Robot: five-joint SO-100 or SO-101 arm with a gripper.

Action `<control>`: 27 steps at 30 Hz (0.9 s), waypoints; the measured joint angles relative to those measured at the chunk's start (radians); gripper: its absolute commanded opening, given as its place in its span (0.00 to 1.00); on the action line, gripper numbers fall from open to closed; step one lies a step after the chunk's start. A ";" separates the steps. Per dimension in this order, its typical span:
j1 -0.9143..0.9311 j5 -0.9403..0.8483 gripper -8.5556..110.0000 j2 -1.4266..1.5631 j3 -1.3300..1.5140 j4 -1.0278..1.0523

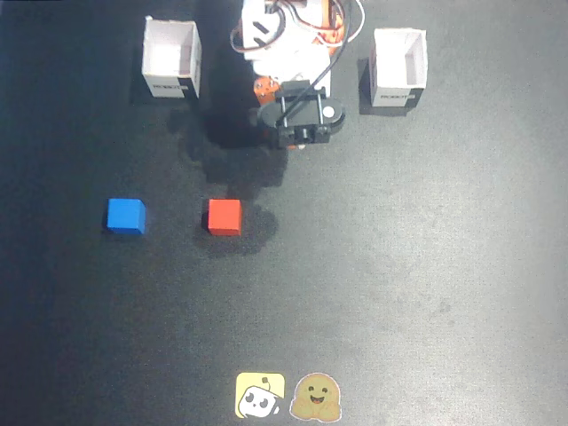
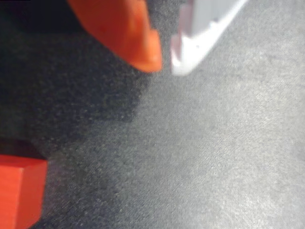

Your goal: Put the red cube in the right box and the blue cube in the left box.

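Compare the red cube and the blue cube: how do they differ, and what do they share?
The red cube is red; the blue cube is blue. In the fixed view, red lies right of blue, nearer the arm. Only red shows in the wrist view. Both look equal in size, rest on the table and are ungrasped.

The red cube [image 1: 224, 216] sits flat on the dark desk [image 1: 399, 266], left of centre in the fixed view, plain-faced and bright. The blue cube [image 1: 126, 216], equal in size, lies level with it further left, apart. Both rest outside the two white boxes [image 1: 171, 60].
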 measured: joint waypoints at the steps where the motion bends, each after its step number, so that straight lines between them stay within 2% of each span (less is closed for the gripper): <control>1: 0.000 0.000 0.07 0.000 0.000 0.000; 13: 0.018 0.020 0.07 0.000 0.000 -0.003; 21: 0.072 -0.048 0.07 -0.006 -0.006 -0.021; 27: 0.103 -0.107 0.10 -0.236 -0.143 -0.123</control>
